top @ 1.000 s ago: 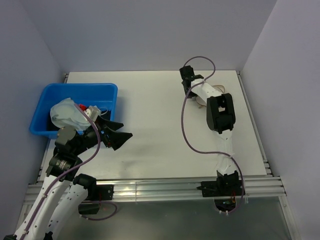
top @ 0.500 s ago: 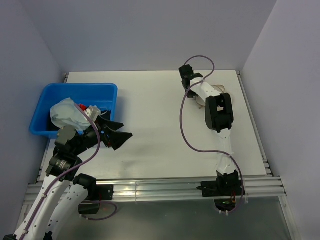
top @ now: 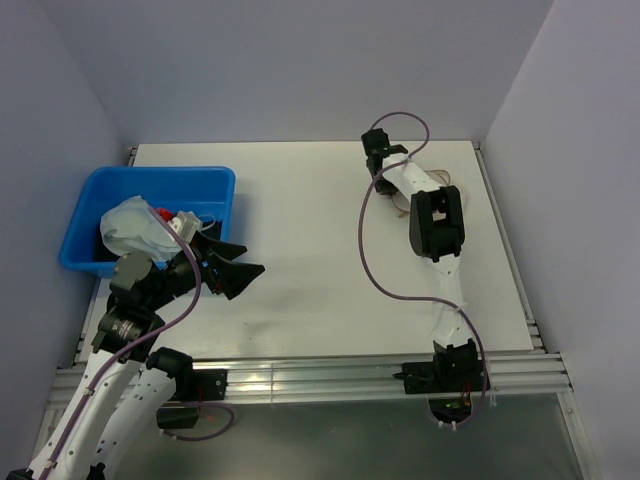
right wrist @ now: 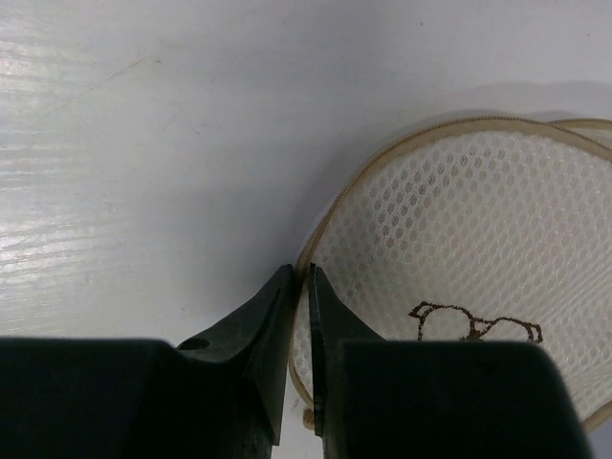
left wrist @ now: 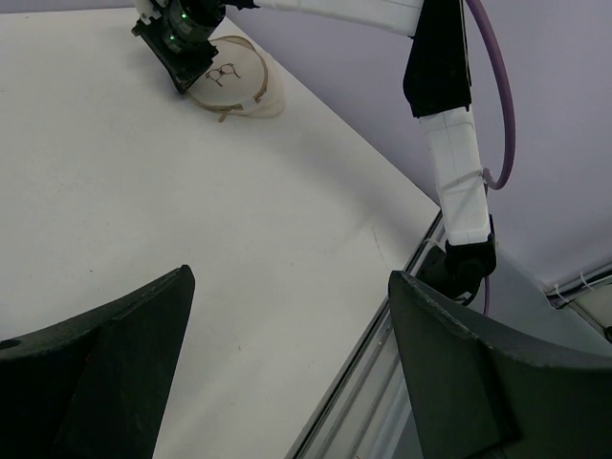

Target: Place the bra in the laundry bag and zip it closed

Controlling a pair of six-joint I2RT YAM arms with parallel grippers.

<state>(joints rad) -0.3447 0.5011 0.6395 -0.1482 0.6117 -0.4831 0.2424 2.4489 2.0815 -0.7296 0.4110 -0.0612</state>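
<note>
**Right fingers close on the bag rim; left side unchanged**

From the wrist camera I see the right gripper [right wrist: 300,277] down at the laundry bag [right wrist: 459,220]. Its two dark fingers [right wrist: 258,325] are nearly pressed together, with the tan rim running into the narrow slot between them, so I read it as a pinch on the rim. The bag lies flat on the table [top: 290,200] at the far right, and its mesh face shows a small brown stitched mark.

Compared with a second ago, the overhead view shows the right forearm barely shifted. The gripper itself stays at the same spot by the bag.

Nothing has moved on the left. The left gripper [left wrist: 289,287] hangs over the near-left part of the table with its fingers spread wide and nothing between them. The bra [top: 132,228] still sits as a pale bundle inside the blue tub [top: 160,178] at the left edge, well apart from the bag.
</note>
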